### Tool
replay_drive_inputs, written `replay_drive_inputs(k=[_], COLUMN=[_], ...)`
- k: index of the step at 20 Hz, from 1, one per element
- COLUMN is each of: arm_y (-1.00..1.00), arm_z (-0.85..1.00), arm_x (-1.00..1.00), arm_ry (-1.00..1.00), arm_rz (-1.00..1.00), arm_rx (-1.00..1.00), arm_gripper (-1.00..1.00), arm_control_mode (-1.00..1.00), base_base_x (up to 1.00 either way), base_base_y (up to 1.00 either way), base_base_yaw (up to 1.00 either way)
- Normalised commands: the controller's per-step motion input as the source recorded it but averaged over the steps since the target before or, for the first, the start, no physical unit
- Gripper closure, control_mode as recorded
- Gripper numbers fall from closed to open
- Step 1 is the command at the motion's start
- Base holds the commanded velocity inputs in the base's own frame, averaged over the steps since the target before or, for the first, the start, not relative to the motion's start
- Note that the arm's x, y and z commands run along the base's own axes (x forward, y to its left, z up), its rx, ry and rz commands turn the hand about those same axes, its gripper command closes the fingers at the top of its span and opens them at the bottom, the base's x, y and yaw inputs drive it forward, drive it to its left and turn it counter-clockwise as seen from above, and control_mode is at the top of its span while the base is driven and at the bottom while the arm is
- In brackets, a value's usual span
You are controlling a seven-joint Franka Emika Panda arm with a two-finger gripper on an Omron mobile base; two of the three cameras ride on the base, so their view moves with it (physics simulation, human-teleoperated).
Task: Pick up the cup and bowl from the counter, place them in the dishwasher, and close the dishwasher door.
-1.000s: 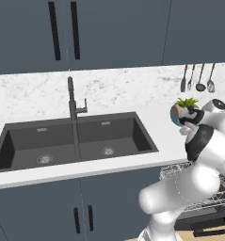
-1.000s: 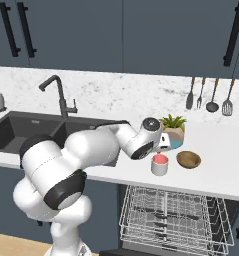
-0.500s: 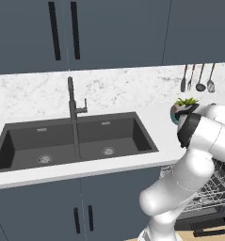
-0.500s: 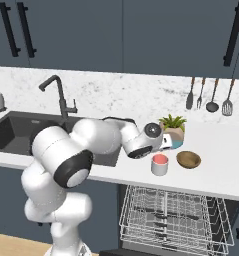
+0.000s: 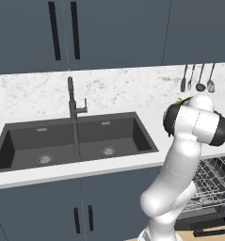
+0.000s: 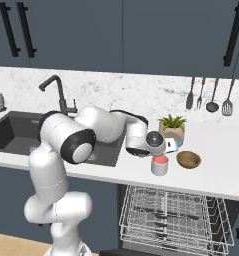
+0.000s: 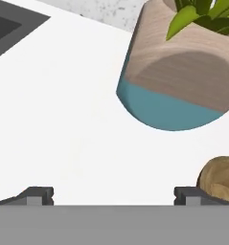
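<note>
Cup [image 6: 160, 165] and bowl [image 6: 188, 159] are seen side by side near the front edge of the worktop [image 6: 221, 172], above the pulled-out rack [image 6: 173, 220] of the open dishwasher. The jaws [image 6: 174, 145] are spread wide and empty, held up above the cup and close to the plant pot [image 7: 183, 72], with the bowl's rim at the right fingertip [image 7: 188, 194]. A slanted descent could knock the cup off the edge, nudge the pot, or catch the bowl instead. The sink [image 5: 71, 141] lies well apart.
</note>
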Motion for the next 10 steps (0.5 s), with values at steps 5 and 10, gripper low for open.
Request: replay_drive_inputs(k=[5,10], arm_y=[-0.20,-0.18], arm_z=[-0.02,-0.01], arm_x=[0.08,0.12], arm_ry=[0.00,0.00], arm_rz=[0.00,0.00], arm_rx=[0.00,0.00], arm_gripper=[-1.00,-1.00], arm_control_mode=[-1.00,-1.00], base_base_x=[0.00,0.00], base_base_y=[0.00,0.00], base_base_yaw=[0.00,0.00])
